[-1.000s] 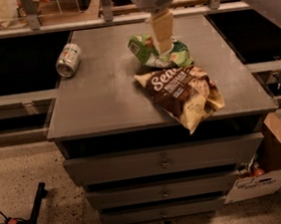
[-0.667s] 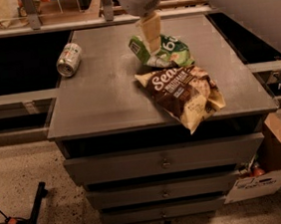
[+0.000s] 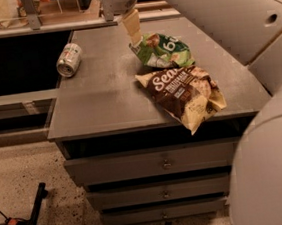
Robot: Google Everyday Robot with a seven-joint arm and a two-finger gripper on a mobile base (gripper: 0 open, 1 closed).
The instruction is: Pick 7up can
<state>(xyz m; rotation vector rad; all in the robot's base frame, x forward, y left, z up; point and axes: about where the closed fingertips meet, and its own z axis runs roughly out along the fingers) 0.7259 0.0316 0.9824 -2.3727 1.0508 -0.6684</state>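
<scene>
Near the green bag point(image 3: 166, 51), end effector point(image 3: 133, 28) (grip unclear) — 7up can point(image 3: 69, 59) well apart.

A grey surface point(image 3: 104, 93) tops a cabinet with three knobbed drawers point(image 3: 161, 163) stacked under its front edge. Speckled beige floor point(image 3: 40, 160) spreads at 7 o'clock, crossed by a black stand leg point(image 3: 34, 216). A pale ledge point(image 3: 36, 29) runs at 11 o'clock. The light is dim and warm. The end effector point(image 3: 133, 30) hangs at 12 o'clock above the surface.

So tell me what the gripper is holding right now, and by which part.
Nothing that shows. The gripper hangs by the green bag; the can lies on its side, apart and untouched.
</scene>
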